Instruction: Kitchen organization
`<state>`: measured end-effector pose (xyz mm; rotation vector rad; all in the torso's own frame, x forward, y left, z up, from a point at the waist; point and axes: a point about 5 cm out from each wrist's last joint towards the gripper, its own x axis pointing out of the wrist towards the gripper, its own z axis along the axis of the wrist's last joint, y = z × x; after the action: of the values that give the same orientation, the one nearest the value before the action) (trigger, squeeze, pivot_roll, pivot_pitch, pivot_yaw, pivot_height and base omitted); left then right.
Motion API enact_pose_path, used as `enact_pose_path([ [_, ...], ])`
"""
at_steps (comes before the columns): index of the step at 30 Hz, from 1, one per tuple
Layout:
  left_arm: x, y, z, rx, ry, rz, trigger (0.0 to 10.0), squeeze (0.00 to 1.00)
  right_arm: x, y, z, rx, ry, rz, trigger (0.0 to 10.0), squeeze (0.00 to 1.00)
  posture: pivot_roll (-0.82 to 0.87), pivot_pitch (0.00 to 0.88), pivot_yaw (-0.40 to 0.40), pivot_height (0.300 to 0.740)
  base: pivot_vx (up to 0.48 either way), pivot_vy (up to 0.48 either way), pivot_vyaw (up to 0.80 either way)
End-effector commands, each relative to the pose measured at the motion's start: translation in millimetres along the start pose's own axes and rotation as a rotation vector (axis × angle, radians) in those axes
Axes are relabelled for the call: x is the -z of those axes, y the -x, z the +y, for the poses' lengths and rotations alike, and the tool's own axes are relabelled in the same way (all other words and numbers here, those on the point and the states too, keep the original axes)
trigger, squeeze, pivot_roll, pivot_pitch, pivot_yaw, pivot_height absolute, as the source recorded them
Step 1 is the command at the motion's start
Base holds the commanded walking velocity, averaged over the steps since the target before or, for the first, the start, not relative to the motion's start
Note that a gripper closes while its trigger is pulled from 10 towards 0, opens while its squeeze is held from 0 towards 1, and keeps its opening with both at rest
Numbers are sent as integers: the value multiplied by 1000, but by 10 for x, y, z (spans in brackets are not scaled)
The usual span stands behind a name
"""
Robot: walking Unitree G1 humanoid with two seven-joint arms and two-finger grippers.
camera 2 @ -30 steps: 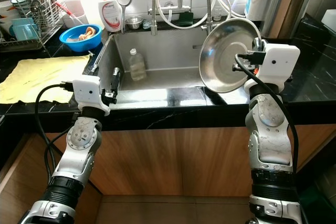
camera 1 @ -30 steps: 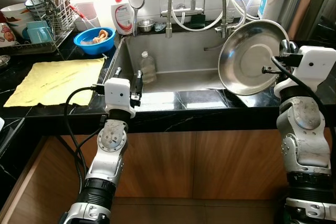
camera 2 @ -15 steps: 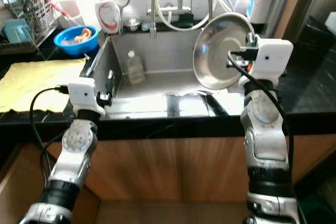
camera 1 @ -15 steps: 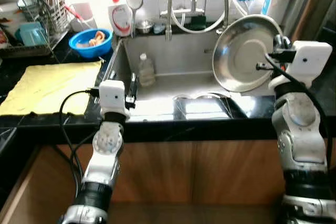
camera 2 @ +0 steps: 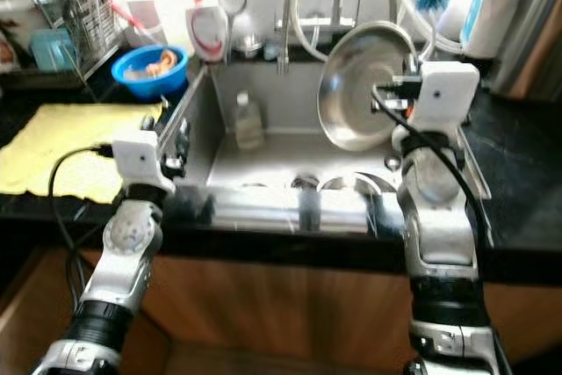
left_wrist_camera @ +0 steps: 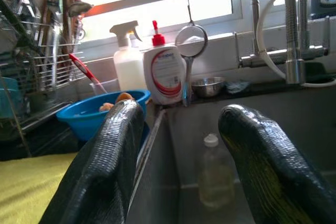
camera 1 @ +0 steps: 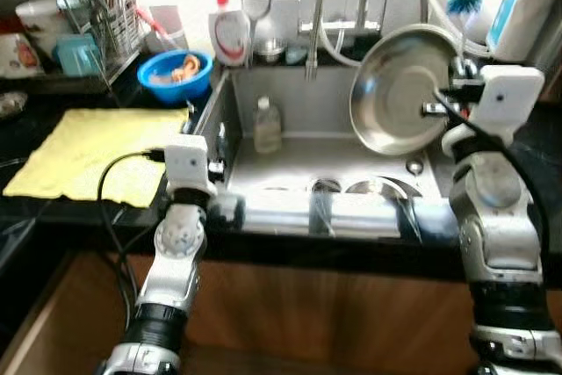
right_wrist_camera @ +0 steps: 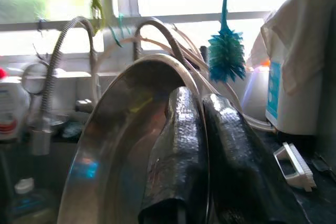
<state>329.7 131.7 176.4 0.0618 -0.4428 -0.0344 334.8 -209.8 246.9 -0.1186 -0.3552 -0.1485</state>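
Black counter (camera 1: 26, 217) around steel sink (camera 1: 290, 147); right gripper (camera 1: 436, 104) pinches pan (camera 1: 395, 94) rim, pan on edge facing left; left gripper (left_wrist_camera: 181, 145) fingers spread.

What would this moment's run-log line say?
right end effector: shut on steel plate, above sink | left end effector: open, idle at sink edge

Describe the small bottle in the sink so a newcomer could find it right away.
Start at the steel sink set into the black counter. Against its back wall on the left stands a small clear plastic bottle with a white cap, upright, the lone see-through thing in the basin.
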Motion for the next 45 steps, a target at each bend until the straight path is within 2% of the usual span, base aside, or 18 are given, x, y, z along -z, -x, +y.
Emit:
enact_pose_path([
  [1, -26, -6, -25, 17, 6, -9, 10000, 0, -51, -21, -22, 16, 6, -11, 10000, 0, -272, 0, 87, 740, 259, 0, 0],
  [18, -29, -1, -12, 17, -5, -12, 10000, 0, -2, -70, -20, 31, 7, 26, 10000, 0, -264, 0, 90, 740, 161, 0, 0],
  [25, -25, 3, -14, 15, -3, -10, 10000, 0, 39, -71, -77, 65, 8, 56, 10000, 0, -264, 0, 86, 740, 286, 0, 0],
  [31, -24, 1, 13, 9, -8, -9, 10000, 0, 115, -69, -111, 81, 25, 110, 10000, 0, -256, 0, 82, 740, 0, 0, 0],
  [33, -23, 2, 16, 8, -10, -8, 10000, 0, 155, -77, -156, 97, 42, 143, 10000, 0, -255, 0, 82, 740, 0, 0, 0],
  [34, -22, 2, 17, 7, -9, -6, 10000, 0, 250, -83, -233, 130, 71, 220, 10000, 0, -257, 0, 82, 740, 0, 0, 0],
  [37, -17, 5, 10, 9, -7, -4, 10000, 0, 386, -79, -375, 193, 97, 314, 10000, 0, -257, 0, 80, 740, 0, 0, 0],
  [41, -20, 4, 10, 7, -6, -6, 10000, 0, 413, -68, -471, 246, 111, 352, 10000, 0, -255, 0, 78, 740, 0, 0, 0],
  [45, -19, 13, 25, 0, -7, -6, 10000, 0, 361, -62, -575, 335, 84, 334, 10000, 0, -253, 0, 76, 740, 0, 0, 0],
])
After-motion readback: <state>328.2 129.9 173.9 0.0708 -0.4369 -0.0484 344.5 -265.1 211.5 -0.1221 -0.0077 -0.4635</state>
